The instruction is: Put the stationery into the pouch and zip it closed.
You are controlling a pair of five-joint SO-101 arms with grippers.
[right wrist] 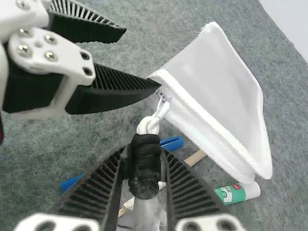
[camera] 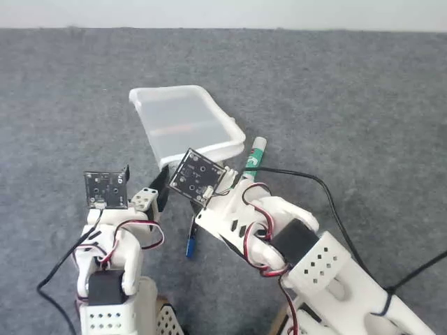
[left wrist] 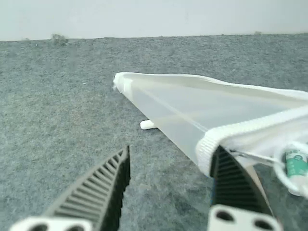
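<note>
My right end effector (right wrist: 144, 154) is shut tight on the black zip pull (right wrist: 144, 168). A short white cord (right wrist: 156, 118) ties the pull to the corner of the see-through white pouch (camera: 183, 125). My left end effector (left wrist: 172, 159) is wide apart and holds nothing. One of its fingers sits right at that same pouch corner.

The pouch is tilted, its zip corner raised off the grey fuzzy tabletop (camera: 349, 105). A blue pen (right wrist: 169, 143) lies just beside the pouch's zip edge, under my right end effector. A green and white tube (camera: 254, 159) lies next to the pouch too, farther along that edge. Since they are outside, I think the zip has to slide open first.

To do it well, my left end effector should close on the pouch corner before I pull. If it does not, I think the whole pouch will just slide along with the pull.

Then my right side should pull straight along the zip line, low and slow. It should not lift, because the pouch is thin and floppy and could bunch up and jam. I must keep a firm pinch, as the pull is small and could slip out. I should also watch the pen, so I don't knock it away.
</note>
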